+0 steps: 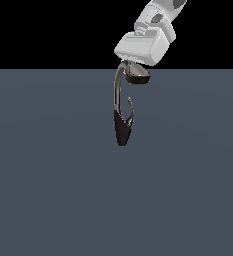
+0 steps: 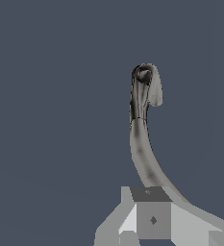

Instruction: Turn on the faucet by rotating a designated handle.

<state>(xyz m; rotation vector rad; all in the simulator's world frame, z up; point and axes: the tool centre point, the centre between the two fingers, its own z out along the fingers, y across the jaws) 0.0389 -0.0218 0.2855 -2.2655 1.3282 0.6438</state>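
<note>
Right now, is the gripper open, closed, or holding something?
Gripper: closed; it sits above the faucet, and its fingers are together at the bottom of the wrist view.

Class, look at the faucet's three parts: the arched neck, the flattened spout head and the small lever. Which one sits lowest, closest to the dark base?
The handle, a thin curved lever rising straight from the dark base; the neck and spout head sit higher, under the arm.

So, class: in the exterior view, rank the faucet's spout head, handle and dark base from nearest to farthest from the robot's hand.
1. Spout head: directly beneath the hand.
2. Handle: lower, beside the neck.
3. Dark base: lowest, on the floor.
</note>
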